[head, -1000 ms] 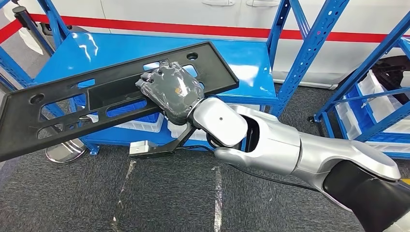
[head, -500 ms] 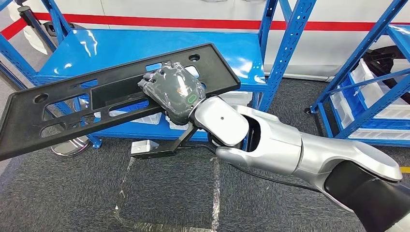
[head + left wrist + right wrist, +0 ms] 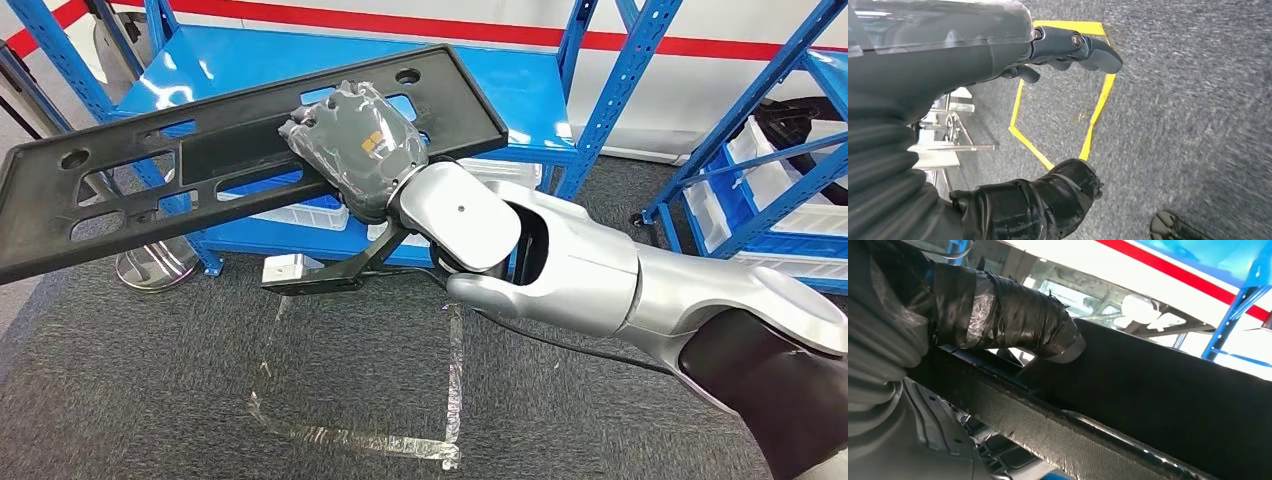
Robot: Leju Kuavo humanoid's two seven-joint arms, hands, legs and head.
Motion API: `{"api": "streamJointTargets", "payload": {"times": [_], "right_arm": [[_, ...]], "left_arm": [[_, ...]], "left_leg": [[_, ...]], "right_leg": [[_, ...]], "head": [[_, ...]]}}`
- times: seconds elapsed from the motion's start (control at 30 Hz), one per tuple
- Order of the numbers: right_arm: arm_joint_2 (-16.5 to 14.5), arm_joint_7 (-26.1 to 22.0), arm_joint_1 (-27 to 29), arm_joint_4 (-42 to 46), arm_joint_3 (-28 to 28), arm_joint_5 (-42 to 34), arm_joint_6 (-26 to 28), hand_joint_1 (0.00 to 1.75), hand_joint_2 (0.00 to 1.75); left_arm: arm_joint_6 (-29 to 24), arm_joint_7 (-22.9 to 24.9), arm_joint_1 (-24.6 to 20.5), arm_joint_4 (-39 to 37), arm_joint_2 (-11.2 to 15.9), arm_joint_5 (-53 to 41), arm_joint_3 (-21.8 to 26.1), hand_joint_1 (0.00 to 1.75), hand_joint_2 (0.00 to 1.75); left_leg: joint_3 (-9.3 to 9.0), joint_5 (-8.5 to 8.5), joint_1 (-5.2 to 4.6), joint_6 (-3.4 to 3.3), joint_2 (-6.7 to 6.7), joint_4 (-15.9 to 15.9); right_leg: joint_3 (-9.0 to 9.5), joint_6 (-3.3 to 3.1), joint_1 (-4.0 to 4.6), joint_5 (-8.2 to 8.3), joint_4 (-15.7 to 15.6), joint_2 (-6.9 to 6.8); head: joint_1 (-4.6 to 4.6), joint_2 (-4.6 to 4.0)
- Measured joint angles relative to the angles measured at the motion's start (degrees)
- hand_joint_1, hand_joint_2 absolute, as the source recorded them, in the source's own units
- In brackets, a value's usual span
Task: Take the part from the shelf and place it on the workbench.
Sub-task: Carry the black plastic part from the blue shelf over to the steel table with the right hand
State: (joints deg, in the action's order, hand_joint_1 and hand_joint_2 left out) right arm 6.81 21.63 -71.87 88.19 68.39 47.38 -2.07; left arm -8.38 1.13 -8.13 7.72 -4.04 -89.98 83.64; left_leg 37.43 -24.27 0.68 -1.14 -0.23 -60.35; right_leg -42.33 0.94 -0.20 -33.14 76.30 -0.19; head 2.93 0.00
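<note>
The part is a long flat black plastic panel (image 3: 130, 190) with slots and round holes. In the head view it hangs in the air in front of the blue shelf (image 3: 300, 75), tilted down toward the left. My right hand (image 3: 355, 150) grips it right of the middle of its near edge, the grey back of the hand facing up. The right wrist view shows the taped thumb (image 3: 1013, 315) pressed against the panel's dark underside (image 3: 1158, 410). My left hand (image 3: 1038, 125) hangs over grey carpet, thumb and fingers apart, holding nothing.
The blue shelf's uprights (image 3: 615, 95) stand just beyond the panel's right end. Another blue rack with white bins (image 3: 770, 200) is at the right. A round metal base (image 3: 155, 268) sits on the floor at the left. Clear tape (image 3: 350, 435) marks the grey carpet below.
The whole view has shifted as the camera moved; shelf and floor tape lie differently in the picture. The right hand still holds the panel, which sits slightly higher and nearer level in the picture.
</note>
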Motion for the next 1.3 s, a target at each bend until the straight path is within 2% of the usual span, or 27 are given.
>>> {"api": "streamJointTargets", "payload": {"times": [0.03,0.07,0.13,0.17,0.23,0.3,0.33,0.37,0.43,0.47,0.5,0.53,0.57,0.6,0.63,0.67,0.7,0.8,0.87,0.9,0.97,1.0,1.03,1.1,1.17,1.23,1.3], "right_arm": [[0.01,0.01,-0.28,-0.2,0.0,-0.23,-0.06,1.75,1.75],[0.01,0.02,-0.6,-0.37,0.0,-0.42,-0.09,1.75,1.75],[0.01,0.08,-1.35,-0.61,-0.07,-0.59,-0.09,1.75,1.75],[0.02,0.11,-1.64,-0.73,-0.13,-0.61,-0.08,1.75,1.75],[0.05,0.16,-1.91,-0.98,-0.23,-0.61,-0.07,1.75,1.75],[0.14,0.15,-1.88,-1.24,-0.2,-0.64,-0.07,1.75,1.75],[0.16,0.15,-1.89,-1.35,-0.17,-0.66,-0.07,1.75,1.75],[0.19,0.14,-1.93,-1.46,-0.14,-0.68,-0.07,1.75,1.75],[0.19,0.15,-1.99,-1.66,-0.11,-0.73,-0.07,1.75,1.75],[0.19,0.16,-1.93,-1.77,-0.1,-0.78,-0.07,1.75,1.75],[0.2,0.16,-1.82,-1.87,-0.08,-0.86,-0.06,1.75,1.75],[0.2,0.16,-1.73,-1.96,-0.07,-0.96,-0.06,1.75,1.75],[0.2,0.16,-1.67,-2.01,-0.05,-1.05,-0.05,1.75,1.75],[0.19,0.16,-1.64,-2.05,-0.04,-1.13,-0.03,1.75,1.75],[0.2,0.17,-1.64,-2.1,-0.05,-1.17,0.01,1.75,1.75],[0.2,0.22,-1.63,-2.14,-0.07,-1.2,0.05,1.75,1.75],[0.22,0.26,-1.6,-2.19,-0.08,-1.21,0.11,1.75,1.75],[0.39,0.45,-1.35,-2.34,-0.09,-1.23,0.28,1.75,1.75],[0.57,0.6,-1.17,-2.39,-0.09,-1.27,0.43,1.75,1.75],[0.67,0.63,-1.02,-2.39,-0.09,-1.29,0.54,1.75,1.75],[0.9,0.66,-0.47,-2.39,-0.09,-1.31,0.72,1.75,1.75],[1.03,0.68,-0.09,-2.4,-0.09,-1.31,0.78,1.75,1.75],[1.13,0.71,0.22,-2.4,-0.09,-1.26,0.78,1.75,1.75],[1.2,0.85,0.47,-2.4,-0.09,-0.9,0.78,1.75,1.75],[1.24,1.04,0.4,-2.4,-0.1,-0.31,0.77,1.75,1.75],[1.3,1.13,0.39,-2.41,-0.1,0.04,0.74,1.75,1.75],[1.34,1.13,0.42,-2.44,-0.1,0.2,0.73,1.75,1.75]], "left_arm": [[0.01,-0.03,0.0,0.0,0.0,0.01,-0.01,0.0,1.75],[0.01,-0.05,-0.01,0.0,0.0,0.01,-0.01,0.0,1.75],[0.03,-0.06,-0.04,-0.08,-0.28,0.01,-0.02,0.0,1.75],[0.04,-0.01,-0.03,-0.11,-0.39,0.01,-0.02,0.0,1.75],[0.05,0.14,0.04,-0.15,-0.4,0.0,-0.04,0.0,1.75],[-0.01,0.24,0.02,-0.15,-0.17,0.01,-0.05,0.0,1.75],[-0.04,0.25,0.02,-0.16,-0.12,0.01,-0.06,0.0,1.75],[-0.09,0.25,0.04,-0.16,-0.07,0.01,-0.07,0.0,1.75],[-0.26,0.37,0.18,-0.17,-0.04,0.01,-0.09,0.0,1.75],[-0.34,0.57,0.22,-0.17,0.03,0.01,-0.14,0.0,1.75],[-0.42,0.81,0.24,-0.17,0.13,0.03,-0.26,0.0,1.75],[-0.44,1.04,0.24,-0.17,0.22,0.07,-0.43,0.0,1.75],[-0.43,1.22,0.23,-0.17,0.28,0.11,-0.66,0.0,1.75],[-0.4,1.28,0.18,-0.18,0.29,0.16,-0.9,0.0,1.75],[-0.34,1.29,0.12,-0.19,0.33,0.19,-1.12,0.0,1.75],[-0.27,1.27,0.04,-0.19,0.35,0.2,-1.3,0.0,1.75],[-0.19,1.25,-0.02,-0.2,0.37,0.2,-1.42,0.0,1.75],[0.04,1.2,-0.01,-0.21,0.42,0.19,-1.58,0.0,1.75],[0.19,1.31,0.07,-0.21,0.42,0.17,-1.74,0.0,1.75],[0.23,1.46,0.11,-0.21,0.42,0.15,-1.85,0.0,1.75],[0.34,1.86,0.13,-0.2,0.45,0.1,-2.07,0.0,1.75],[0.38,2.03,0.15,-0.2,0.49,0.07,-2.21,0.0,1.75],[0.43,2.14,0.17,-0.2,0.52,0.05,-2.36,0.0,1.75],[0.52,2.25,0.21,-0.2,0.54,0.03,-2.62,0.0,1.75],[0.62,2.26,0.2,-0.21,0.44,0.02,-2.76,0.0,1.75],[0.65,2.23,0.15,-0.22,0.37,0.03,-2.83,0.0,1.75],[0.68,2.17,0.14,-0.22,0.36,0.04,-2.85,0.0,1.75]], "left_leg": [[0.59,0.53,-0.39,-0.06,-0.04,0.03],[1.11,1.09,-0.74,-0.14,-0.12,0.1],[1.82,2.26,-1.13,-0.18,-0.17,0.45],[1.92,2.96,-1.08,-0.08,-0.16,0.89],[1.86,4.52,-0.83,0.26,-0.01,2.19],[2.2,4.83,-0.88,0.69,-0.04,2.95],[2.59,3.55,-0.96,1.01,-0.09,2.27],[3.22,1.19,-0.88,1.43,-0.11,0.32],[4.73,-3.72,-0.27,2.45,-0.08,-6.56],[5.32,-4.54,0.13,3.0,-0.06,-10.11],[5.4,-3.89,0.51,3.57,-0.05,-12.4],[4.6,-2.33,0.9,4.2,-0.03,-12.8],[2.75,-0.71,1.36,4.88,0.03,-11.09],[0.37,-0.44,1.76,5.67,0.07,-8.0],[-2.21,-1.11,1.91,6.01,0.02,-4.45],[-4.05,-2.43,1.96,5.82,-0.02,-1.66],[-4.9,-3.78,1.83,5.27,-0.1,-0.12],[-4.59,-3.83,1.75,2.82,-0.07,0.47],[-4.09,-3.09,1.8,1.63,0.09,0.63],[-3.74,-2.75,1.74,1.23,0.12,0.64],[-3.02,-2.16,1.57,0.83,0.04,0.63],[-2.71,-1.9,1.48,0.79,-0.04,0.62],[-2.47,-1.68,1.39,0.8,-0.14,0.62],[-2.23,-1.36,1.23,0.95,-0.28,0.63],[-1.97,-1.02,1.1,1.43,-0.31,0.66],[-1.79,-0.59,1.16,2.13,-0.24,0.88],[-1.68,-0.59,1.18,2.79,-0.19,1.03]], "right_leg": [[1.71,-0.67,0.41,1.28,-1.19,0.03],[4.34,-1.62,0.98,2.78,-4.27,0.1],[10.34,-3.72,2.16,3.55,-12.97,-0.14],[12.3,-4.38,2.59,3.48,-16.26,-0.33],[13.29,-4.9,2.99,4.22,-19.48,-0.61],[13.13,-4.8,2.54,6.39,-21.42,-0.71],[13.0,-4.66,2.16,7.33,-22.42,-0.83],[12.76,-4.34,1.75,8.13,-23.08,-0.95],[11.53,-3.9,1.29,9.29,-23.2,-1.01],[10.78,-3.55,0.98,9.73,-22.97,-1.02],[9.95,-3.21,0.61,10.1,-22.59,-1.06],[9.02,-2.86,0.17,10.38,-22.0,-1.09],[8.01,-2.46,-0.31,10.54,-21.15,-1.11],[6.95,-1.99,-0.65,10.58,-20.13,-1.11],[5.93,-1.51,-0.85,10.55,-19.0,-1.06],[5.08,-1.02,-0.82,10.53,-18.01,-0.99],[4.48,-0.58,-0.68,10.66,-17.36,-0.93],[3.6,0.36,-0.73,10.84,-16.65,-0.77],[2.08,0.75,-0.88,7.96,-13.17,-0.51],[0.79,0.89,-0.89,5.69,-9.65,-0.34],[-1.51,0.99,-0.86,2.29,-2.58,-0.15],[-1.72,0.9,-0.85,1.88,-1.02,-0.09],[-0.81,0.69,-0.81,2.49,-1.81,-0.04],[3.7,-0.24,-0.5,5.21,-9.0,0.08],[7.6,-1.18,0.01,6.86,-15.63,0.12],[8.37,-1.48,0.37,7.08,-17.18,0.13],[8.41,-1.66,0.14,7.66,-17.9,-0.05]], "head": [[-0.01,0.0],[-0.01,0.0],[-0.09,0.0],[-0.12,0.0],[0.01,0.0],[0.15,0.0],[0.14,0.0],[0.08,0.0],[-0.08,0.0],[-0.14,0.0],[-0.19,0.0],[-0.21,0.0],[-0.24,0.0],[-0.28,0.0],[-0.39,0.0],[-0.48,0.0],[-0.53,0.0],[-0.55,-0.01],[-0.48,0.0],[-0.42,0.0],[-0.38,0.0],[-0.37,0.0],[-0.36,0.0],[-0.36,0.0],[-0.37,0.0],[-0.28,0.0],[-0.23,0.0]]}}
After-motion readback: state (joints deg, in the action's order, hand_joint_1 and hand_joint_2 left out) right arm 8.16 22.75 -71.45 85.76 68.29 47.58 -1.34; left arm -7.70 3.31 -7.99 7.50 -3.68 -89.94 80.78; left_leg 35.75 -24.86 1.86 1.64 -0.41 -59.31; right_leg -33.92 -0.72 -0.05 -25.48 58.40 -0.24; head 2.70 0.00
